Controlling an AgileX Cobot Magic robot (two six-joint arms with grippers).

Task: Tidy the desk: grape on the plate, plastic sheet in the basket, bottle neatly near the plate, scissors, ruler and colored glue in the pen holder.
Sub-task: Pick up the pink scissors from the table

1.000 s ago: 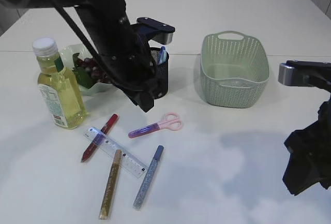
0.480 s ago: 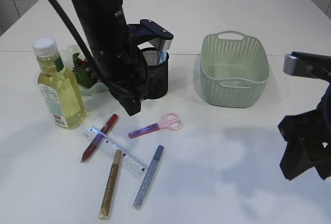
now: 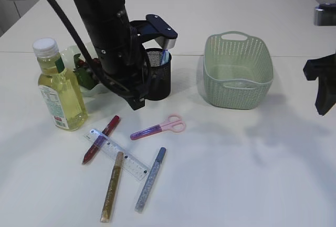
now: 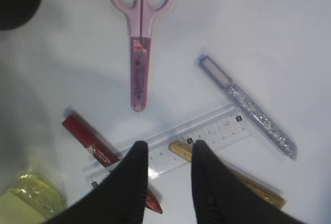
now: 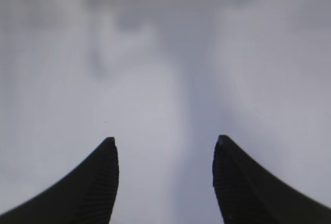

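Now | left fingers (image 4: 139,157) slightly parted, empty, above clear plastic ruler (image 4: 207,133) | right fingers (image 5: 109,154) spread, empty | pink-handled scissors (image 3: 157,128) on white bench (image 3: 236,174)

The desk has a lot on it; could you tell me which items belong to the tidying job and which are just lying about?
Part of the job:
bottle
plate with grapes
basket
pen holder
scissors
ruler
red glue, gold glue, silver glue

Just lying about:
nothing that I can see
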